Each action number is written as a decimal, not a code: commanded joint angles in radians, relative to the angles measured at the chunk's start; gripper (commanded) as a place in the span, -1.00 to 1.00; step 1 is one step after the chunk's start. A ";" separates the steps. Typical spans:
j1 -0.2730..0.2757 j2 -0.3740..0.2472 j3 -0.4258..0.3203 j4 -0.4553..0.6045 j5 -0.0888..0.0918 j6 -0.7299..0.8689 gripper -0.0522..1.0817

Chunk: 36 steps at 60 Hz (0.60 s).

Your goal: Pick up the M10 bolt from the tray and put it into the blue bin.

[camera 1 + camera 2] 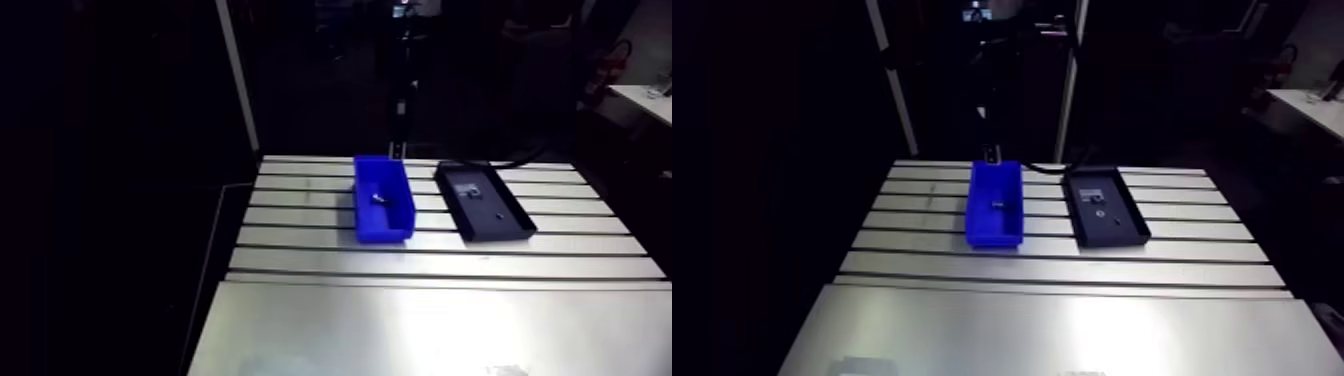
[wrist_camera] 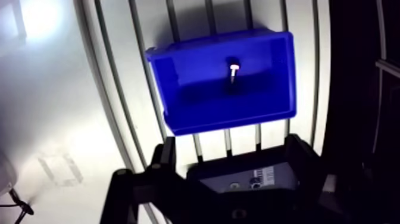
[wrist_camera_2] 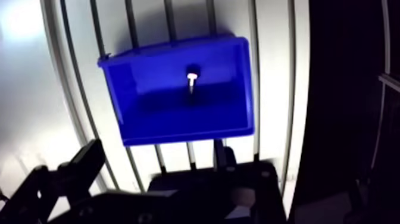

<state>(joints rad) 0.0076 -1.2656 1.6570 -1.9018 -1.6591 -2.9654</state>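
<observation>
The blue bin (image 2: pixel 196 77) stands on the slotted table, and a silver bolt (image 2: pixel 233 70) lies inside it near the middle. In the wrist view my gripper (image 2: pixel 231 149) hovers above the table just short of the bin's near wall, open, with nothing between its fingers (image 2: pixel 162 159). In the arm view the bin (image 1: pixel 383 200) with the bolt (image 1: pixel 375 196) sits left of the black tray (image 1: pixel 512 225), and the gripper (image 1: pixel 991 150) hangs dimly over the bin's far end.
The tray (image 1: pixel 1127 232) holds a white label and a small dark part. A smooth metal plate (image 1: pixel 430 330) covers the table's near half. A black cable (image 1: pixel 520 160) runs behind the tray.
</observation>
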 commanded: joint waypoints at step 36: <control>-0.083 -0.080 -0.131 0.196 0.032 1.106 -0.90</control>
<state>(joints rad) -0.0334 -1.3291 1.5443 -1.7619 -1.6429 -2.0617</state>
